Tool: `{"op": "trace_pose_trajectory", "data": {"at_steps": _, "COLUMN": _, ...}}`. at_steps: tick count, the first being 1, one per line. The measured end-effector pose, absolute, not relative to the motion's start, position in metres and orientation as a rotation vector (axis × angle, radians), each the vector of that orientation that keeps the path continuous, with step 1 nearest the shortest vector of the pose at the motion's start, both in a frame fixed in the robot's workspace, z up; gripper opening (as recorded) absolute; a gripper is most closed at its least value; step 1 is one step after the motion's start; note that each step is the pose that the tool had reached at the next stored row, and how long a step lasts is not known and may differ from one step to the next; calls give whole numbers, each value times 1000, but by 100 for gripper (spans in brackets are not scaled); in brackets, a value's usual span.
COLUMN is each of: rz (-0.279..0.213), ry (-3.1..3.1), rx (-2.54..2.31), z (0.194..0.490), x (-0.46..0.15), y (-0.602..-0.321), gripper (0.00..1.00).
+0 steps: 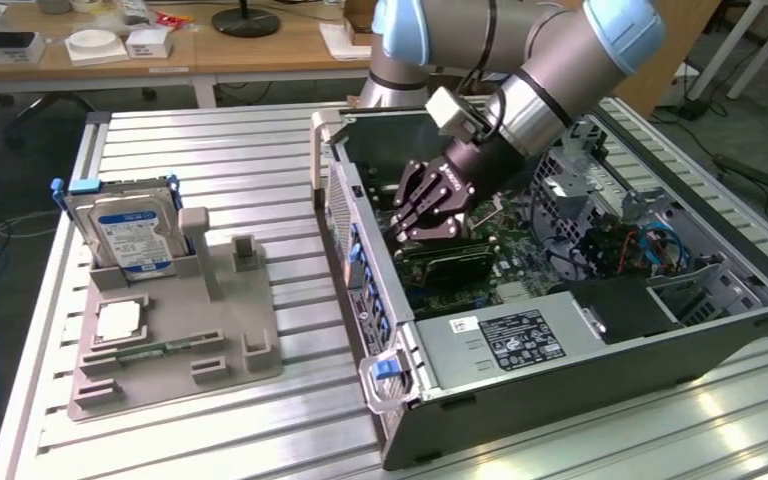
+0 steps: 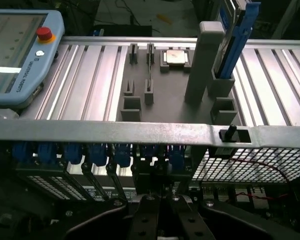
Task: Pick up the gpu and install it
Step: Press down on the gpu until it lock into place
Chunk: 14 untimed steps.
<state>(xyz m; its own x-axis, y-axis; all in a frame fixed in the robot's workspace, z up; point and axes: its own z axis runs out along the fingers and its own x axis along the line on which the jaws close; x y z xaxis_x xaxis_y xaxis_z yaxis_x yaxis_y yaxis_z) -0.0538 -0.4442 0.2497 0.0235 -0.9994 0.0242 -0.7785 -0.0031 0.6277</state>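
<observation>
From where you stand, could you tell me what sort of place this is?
Probably a robotics lab set up for PC assembly: an open computer case on a slatted metal workbench, a grey parts fixture holding a hard drive, and cluttered desks behind.

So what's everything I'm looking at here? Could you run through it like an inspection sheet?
Surface: ribbed metal table, carrying a grey holder tray and an open computer case.
Job's things: gpu inside the case, under the pincer, over the motherboard.
Clutter: hard drive upright in the tray; processor chip and memory stick lying on it.
Grippers: pincer shut, down inside the case at the gpu.
Cables: blue and red wires in the case.
Surroundings: wooden desks; control tablet.
</observation>
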Motion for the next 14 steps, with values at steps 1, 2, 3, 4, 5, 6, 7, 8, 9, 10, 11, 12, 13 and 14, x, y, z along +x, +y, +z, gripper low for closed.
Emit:
{"op": "trace_pose_trajectory", "data": {"at_steps": 1, "rz": -612, "ry": -1805, "rx": 1832, "z": 250, "x": -51, "y": -444, "gripper": 10}}
{"op": "trace_pose_trajectory", "data": {"at_steps": 2, "rz": -610, "ry": -1804, "rx": 1830, "z": 251, "x": -50, "y": -444, "gripper": 10}}
{"op": "trace_pose_trajectory", "data": {"at_steps": 3, "rz": -611, "ry": -1804, "rx": 1830, "z": 250, "x": -48, "y": -444, "gripper": 10}}
{"op": "trace_pose_trajectory", "data": {"at_steps": 4, "rz": -611, "ry": -1804, "rx": 1830, "z": 250, "x": -47, "y": -444, "gripper": 10}}
{"op": "trace_pose_trajectory", "data": {"at_steps": 5, "rz": -610, "ry": -1804, "rx": 1830, "z": 250, "x": -47, "y": -444, "gripper": 10}}
{"op": "trace_pose_trajectory", "data": {"at_steps": 6, "rz": -610, "ry": -1804, "rx": 1830, "z": 250, "x": -46, "y": -444, "gripper": 10}}
{"op": "trace_pose_trajectory", "data": {"at_steps": 7, "rz": -610, "ry": -1804, "rx": 1830, "z": 250, "x": -46, "y": -444, "gripper": 10}}
{"op": "trace_pose_trajectory", "data": {"at_steps": 8, "rz": -610, "ry": -1804, "rx": 1830, "z": 250, "x": -45, "y": -444, "gripper": 10}}
{"op": "trace_pose_trajectory", "data": {"at_steps": 9, "rz": -610, "ry": -1804, "rx": 1830, "z": 250, "x": -45, "y": -444, "gripper": 10}}
{"op": "trace_pose_trajectory", "data": {"at_steps": 10, "rz": -609, "ry": -1805, "rx": 1831, "z": 250, "x": -45, "y": -444, "gripper": 10}}
{"op": "trace_pose_trajectory", "data": {"at_steps": 11, "rz": -601, "ry": -1811, "rx": 1836, "z": 250, "x": -46, "y": -444, "gripper": 10}}
{"op": "trace_pose_trajectory", "data": {"at_steps": 12, "rz": -591, "ry": -1819, "rx": 1844, "z": 250, "x": -46, "y": -444, "gripper": 10}}
{"op": "trace_pose_trajectory", "data": {"at_steps": 13, "rz": -580, "ry": -1827, "rx": 1853, "z": 249, "x": -46, "y": -444, "gripper": 10}}
{"op": "trace_pose_trajectory", "data": {"at_steps": 14, "rz": -568, "ry": -1836, "rx": 1862, "z": 249, "x": -46, "y": -444, "gripper": 10}}
